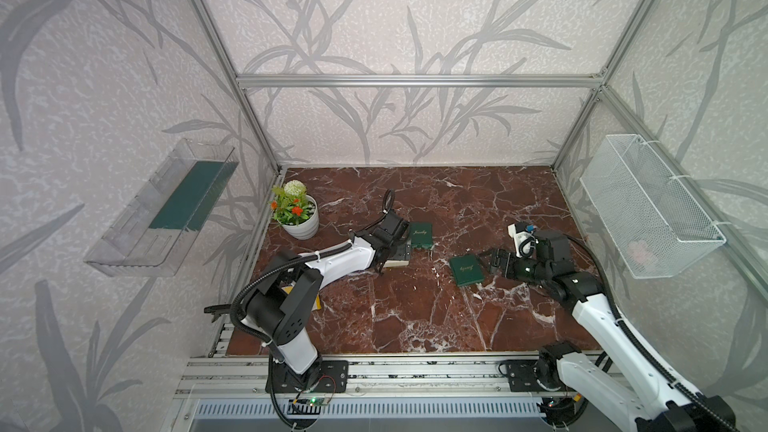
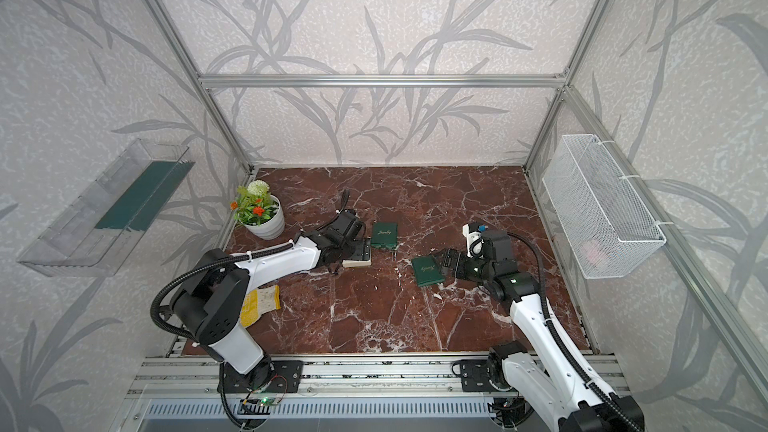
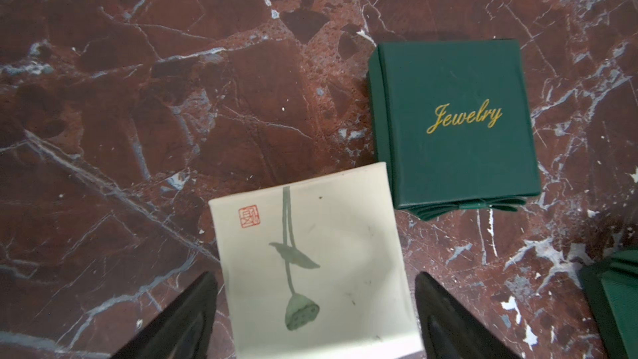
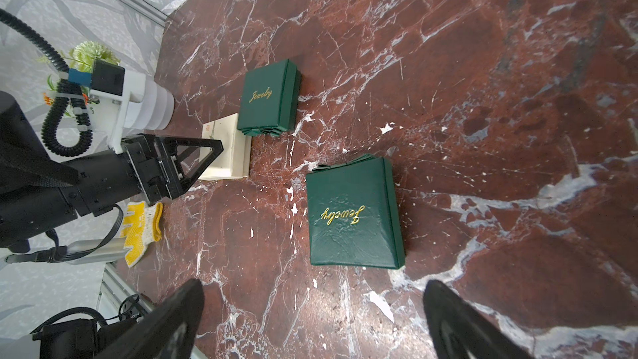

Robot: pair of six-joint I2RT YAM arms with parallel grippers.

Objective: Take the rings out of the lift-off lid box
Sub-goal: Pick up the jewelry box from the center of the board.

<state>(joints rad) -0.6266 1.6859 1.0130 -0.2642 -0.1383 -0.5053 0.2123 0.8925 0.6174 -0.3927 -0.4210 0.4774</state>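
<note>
The lift-off lid box point(image 3: 310, 271) is cream with a painted lotus stem and a red seal, and its lid is on. It lies on the marble left of centre point(image 1: 398, 261) point(image 2: 358, 261). My left gripper point(image 3: 314, 276) straddles it, its black fingers point(image 3: 196, 309) pressed close against both sides. My right gripper point(image 4: 312, 284) hovers open over bare marble, just short of a green "Jewelry" box point(image 4: 352, 212). The rings are hidden.
A second green "Jewelry" box point(image 3: 455, 122) lies right beside the cream box. A potted flower point(image 1: 301, 218) stands at the back left, and a yellow glove point(image 2: 262, 305) lies under the left arm. A clear shelf point(image 1: 162, 209) and a wire basket point(image 1: 648, 205) hang on the side walls.
</note>
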